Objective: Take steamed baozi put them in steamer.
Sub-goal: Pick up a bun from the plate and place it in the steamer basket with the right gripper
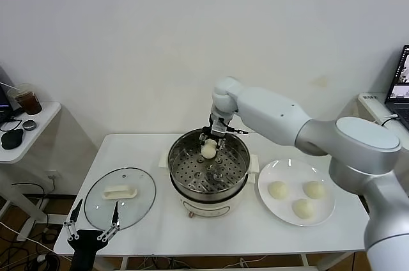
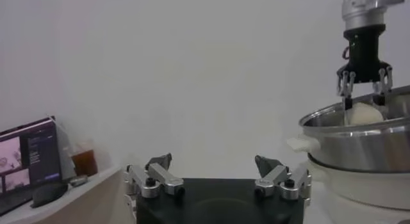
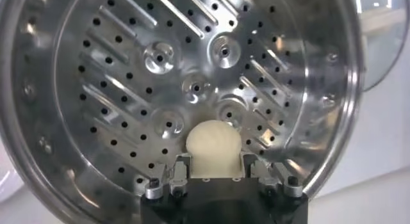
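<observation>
My right gripper (image 1: 209, 147) reaches over the far rim of the steamer (image 1: 238, 178) and is shut on one steamed baozi (image 1: 208, 150), a cream-white bun held just above the perforated tray (image 3: 192, 65). In the right wrist view the bun (image 3: 212, 145) sits squeezed between the fingers (image 3: 181, 168). The left wrist view shows that gripper (image 2: 362, 102) with the bun (image 2: 362, 113) at the steamer's rim (image 2: 349, 120). Three more baozi (image 1: 278, 189) (image 1: 314, 189) (image 1: 302, 208) lie on the white plate (image 1: 281, 169) to the right. My left gripper (image 1: 94, 221) hangs open at the table's front left edge.
A round glass lid (image 1: 119, 206) with a white handle (image 1: 120, 191) lies on the table left of the steamer. A side table (image 1: 32, 127) at far left carries a cup and small items. A laptop (image 1: 399, 85) stands at far right.
</observation>
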### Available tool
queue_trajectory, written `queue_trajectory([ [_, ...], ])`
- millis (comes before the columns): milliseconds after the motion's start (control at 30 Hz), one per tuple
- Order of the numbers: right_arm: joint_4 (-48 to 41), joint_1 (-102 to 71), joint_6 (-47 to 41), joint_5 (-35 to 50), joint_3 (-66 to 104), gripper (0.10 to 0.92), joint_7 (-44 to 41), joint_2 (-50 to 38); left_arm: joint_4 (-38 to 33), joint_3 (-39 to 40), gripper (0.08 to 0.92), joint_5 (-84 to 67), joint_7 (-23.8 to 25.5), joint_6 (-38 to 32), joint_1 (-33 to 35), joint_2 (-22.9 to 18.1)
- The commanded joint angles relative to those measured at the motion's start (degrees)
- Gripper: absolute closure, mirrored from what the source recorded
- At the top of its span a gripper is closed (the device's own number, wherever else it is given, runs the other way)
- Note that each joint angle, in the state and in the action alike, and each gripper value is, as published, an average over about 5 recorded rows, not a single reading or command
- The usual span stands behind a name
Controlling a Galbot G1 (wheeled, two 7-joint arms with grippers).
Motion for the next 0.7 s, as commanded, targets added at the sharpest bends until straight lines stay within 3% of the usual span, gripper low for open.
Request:
queue_trajectory([
  [33, -3.4, -2.0, 5.5, -8.1, 2.3, 0.531, 2.7, 1.9, -0.2, 0.0, 0.177, 0.0, 0.0, 0.0, 0.1, -0.1],
  [167, -4.0, -2.1, 5.5, -7.9, 2.9, 0.487, 3.7, 2.5, -0.4, 0.1, 0.177, 0.1, 0.0, -0.1, 0.0, -0.2],
  [333, -4.1, -1.7, 5.5, -6.3, 3.2, 0.344, 4.9, 2.6, -0.3, 0.2, 0.177, 0.1, 0.0, -0.1, -0.1, -0.3],
  [467, -1.1, 0.9, 3.1, 1.4, 1.9, 0.242, 3.1, 0.4, -0.5, 0.2, 0.177, 0.0, 0.0, -0.1, -0.2, -0.3],
  [600, 8.0, 6.6, -8.3, 15.0, -2.2, 0.206, -1.0, -5.8, -0.6, 0.1, 0.177, -0.1, 0.0, 0.0, -0.4, -0.1],
  [700, 17.6, 11.6, -21.9, 23.5, -4.9, 0.203, -3.6, -13.1, -0.7, 0.0, 0.177, -0.4, 0.0, 0.0, -0.6, 0.1],
])
